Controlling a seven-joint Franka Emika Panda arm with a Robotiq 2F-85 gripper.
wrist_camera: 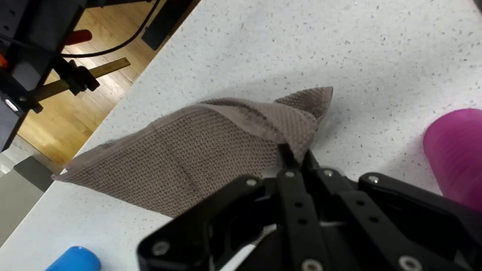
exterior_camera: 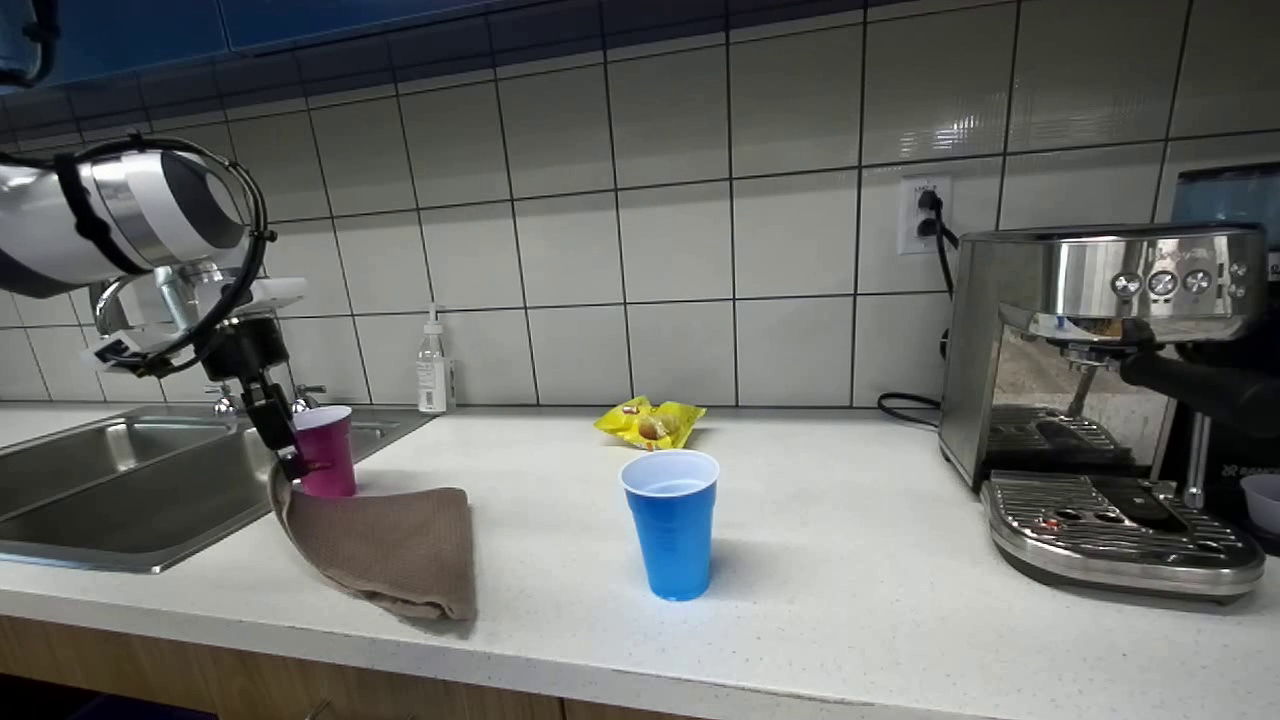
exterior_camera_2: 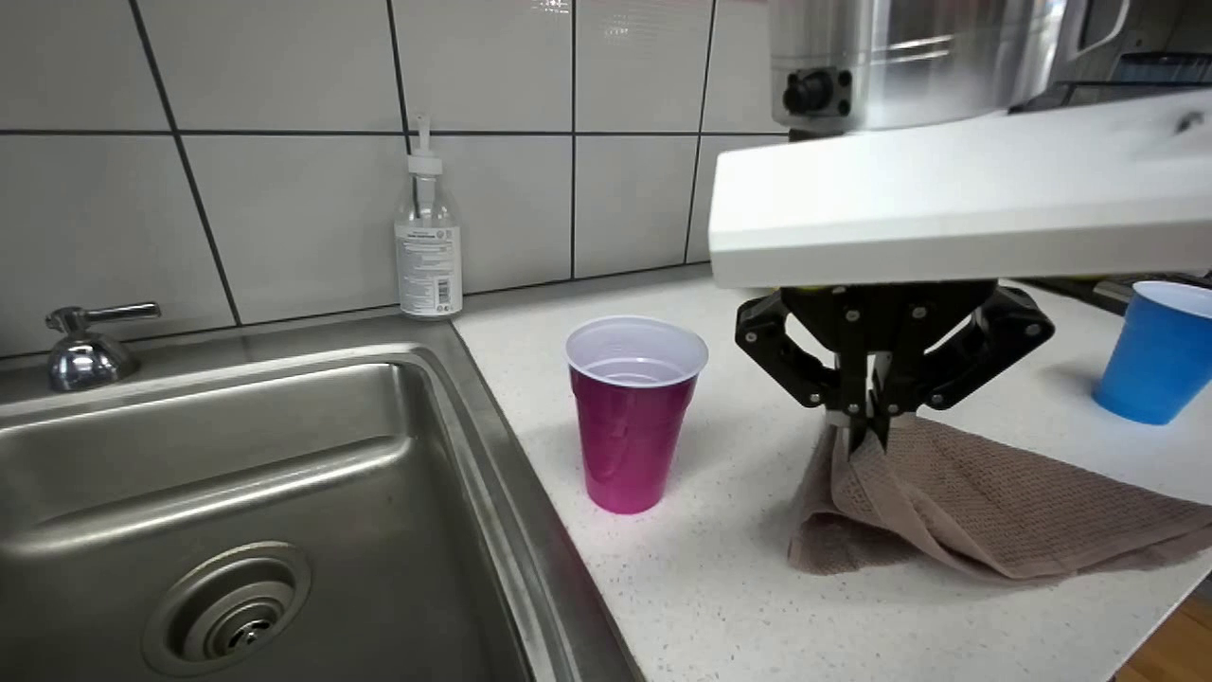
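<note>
- Seeing, farthest left of the black two-fingered pincer (exterior_camera_2: 869, 436) in an exterior view, a rounded chrome tap handle (exterior_camera_2: 90, 365) and a grey stainless-steel sink (exterior_camera_2: 492, 455).
- Finding, left of the pincer and farther back, a clear, white-topped pump bottle (exterior_camera_2: 429, 270) by the sink's corner.
- Meeting, just left of the pincer, an upright magenta plastic cup (exterior_camera_2: 630, 436) with a white inside, near the fingertips but apart from them.
- Pressing the pincer's fingertips nearly together on a small fold of a brown waffle-weave cloth (exterior_camera_2: 1004, 511), holding nothing else in sight.
- Holding that pinched end up beneath the pincer, and letting the rest slope down to its right, resting at least partly on a white speckled counter (exterior_camera_2: 720, 616).
- Judging the step in hand as holding the cloth by one raised end, and rating the grip as secure.
- Calling, by that judgement, for a firm pinch in any next move, and for care with the trailing fabric and the magenta cup close by.
- Spotting, right of the pincer and well back, a crumpled yellow packet (exterior_camera: 650, 423) in an exterior view.
- Seeing, well right of the pincer in both exterior views, an upright blue plastic cup (exterior_camera: 672, 545).
- Ending, farthest right of the pincer, on a polished steel espresso machine (exterior_camera: 1090, 270).
</note>
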